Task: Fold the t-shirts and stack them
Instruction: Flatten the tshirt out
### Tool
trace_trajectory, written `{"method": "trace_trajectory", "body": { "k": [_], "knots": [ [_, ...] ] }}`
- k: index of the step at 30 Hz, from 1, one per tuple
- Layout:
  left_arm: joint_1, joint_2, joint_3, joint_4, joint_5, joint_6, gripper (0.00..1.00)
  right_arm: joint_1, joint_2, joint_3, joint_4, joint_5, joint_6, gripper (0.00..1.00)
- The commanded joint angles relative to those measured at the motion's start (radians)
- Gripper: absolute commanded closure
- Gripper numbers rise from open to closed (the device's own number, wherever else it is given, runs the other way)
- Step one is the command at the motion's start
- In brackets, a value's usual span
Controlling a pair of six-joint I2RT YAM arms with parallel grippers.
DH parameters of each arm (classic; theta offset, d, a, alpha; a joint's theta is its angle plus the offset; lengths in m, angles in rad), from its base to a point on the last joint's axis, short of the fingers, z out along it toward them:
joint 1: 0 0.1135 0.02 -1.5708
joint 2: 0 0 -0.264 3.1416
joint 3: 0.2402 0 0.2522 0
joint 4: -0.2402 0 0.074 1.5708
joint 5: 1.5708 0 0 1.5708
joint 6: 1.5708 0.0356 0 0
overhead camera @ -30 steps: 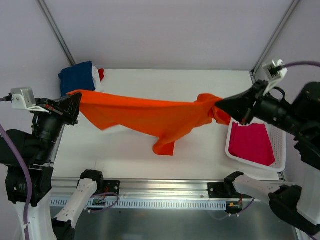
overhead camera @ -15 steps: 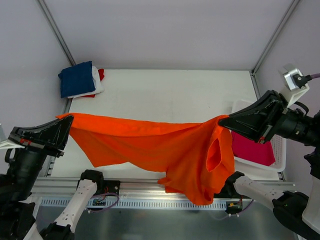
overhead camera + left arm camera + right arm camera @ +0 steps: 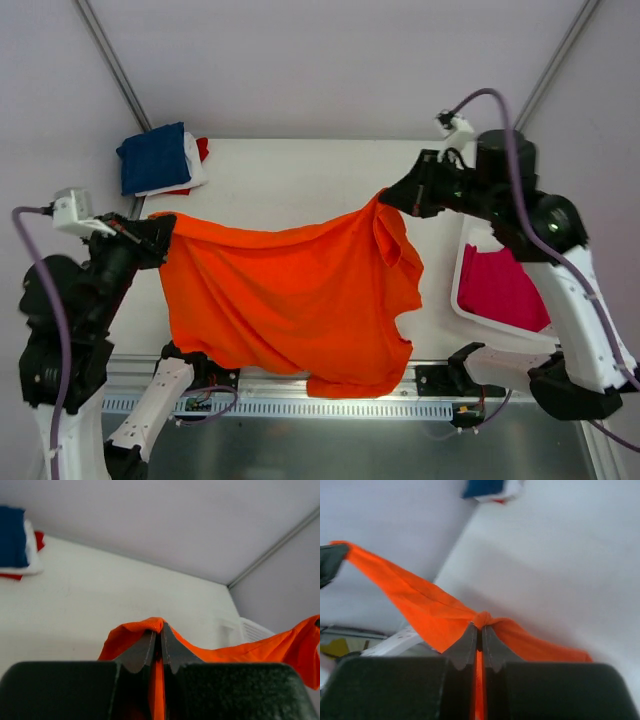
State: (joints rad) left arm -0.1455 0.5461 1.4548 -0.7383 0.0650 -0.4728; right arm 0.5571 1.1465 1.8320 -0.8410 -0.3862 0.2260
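Observation:
A bright orange t-shirt [image 3: 290,300] hangs stretched between both grippers above the table, its lower part draping over the near edge. My left gripper [image 3: 165,225] is shut on its left corner, seen in the left wrist view [image 3: 159,627]. My right gripper [image 3: 385,197] is shut on its right corner, seen in the right wrist view [image 3: 481,621]. A folded stack with a navy blue tee [image 3: 152,156] on top, over white [image 3: 196,160] and red [image 3: 203,148], lies at the back left. A magenta-pink tee [image 3: 503,288] lies in the basket.
A white lattice basket [image 3: 463,262] stands at the right edge of the white table [image 3: 300,180]. A metal rail [image 3: 300,395] runs along the near edge. Grey walls close the back and sides.
Both grippers moved down with the orange shirt. The shirt now hangs spread out wider, its hem over the near rail.

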Motion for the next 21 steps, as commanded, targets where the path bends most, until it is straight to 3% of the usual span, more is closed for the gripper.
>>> {"method": "trace_trajectory", "body": {
  "k": [1,5,12,21],
  "knots": [
    [-0.005,0.040,-0.108,0.037,-0.171,-0.047,1.00,0.001,0.044,-0.126,0.013,0.232,-0.045,0.99],
    [-0.005,0.064,-0.285,0.112,-0.295,-0.084,1.00,0.000,0.135,-0.253,0.019,0.459,-0.070,1.00],
    [-0.005,0.185,-0.416,0.244,-0.430,-0.099,1.00,-0.003,0.320,-0.292,0.057,0.538,-0.076,1.00],
    [-0.005,0.518,-0.436,0.448,-0.499,-0.124,1.00,-0.019,0.574,-0.214,0.138,0.647,-0.126,0.99]
  ]
}}
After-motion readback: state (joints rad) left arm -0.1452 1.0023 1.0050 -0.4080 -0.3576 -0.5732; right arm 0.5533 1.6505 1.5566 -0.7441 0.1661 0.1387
